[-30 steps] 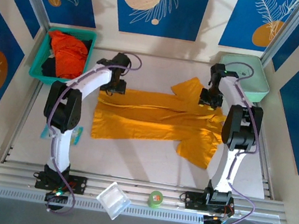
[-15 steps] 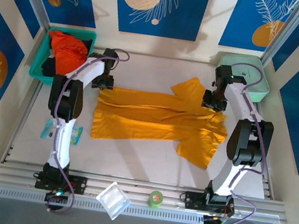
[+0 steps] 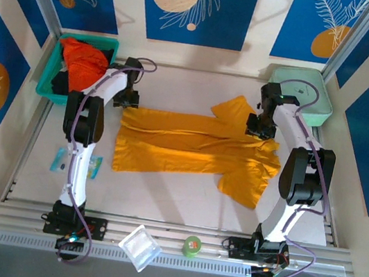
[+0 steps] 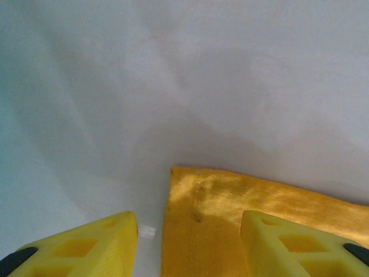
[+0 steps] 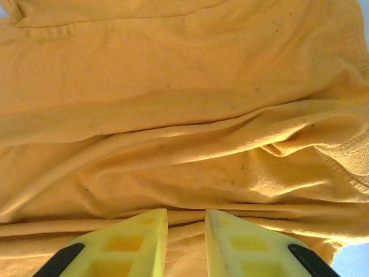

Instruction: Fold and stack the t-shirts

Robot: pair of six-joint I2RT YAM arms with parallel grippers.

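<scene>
The mustard-yellow t-shirt (image 3: 197, 147) lies spread across the middle of the table, sleeves toward the right. The red-orange t-shirt (image 3: 83, 66) is bunched in the teal basket. My left gripper (image 3: 126, 100) hovers at the yellow shirt's far-left corner. In the left wrist view that corner (image 4: 230, 202) lies flat between the fingers of the open left gripper (image 4: 189, 222), untouched. My right gripper (image 3: 259, 127) is raised over the shirt's far-right part by the sleeve. Close up, the right gripper (image 5: 186, 216) has its jaws narrowly apart, with the yellow cloth (image 5: 184, 144) below them.
The teal basket (image 3: 47, 82) stands at the back left and a mint-green box (image 3: 316, 103) at the back right. A clear plastic container (image 3: 139, 247) and a green roll (image 3: 191, 246) rest on the front rails. A small teal packet (image 3: 94, 166) lies by the left arm.
My left gripper has swung left to the shirt's far-left corner and its jaws have narrowed. The right gripper shifted slightly over the shirt and its jaws have drawn closer together.
</scene>
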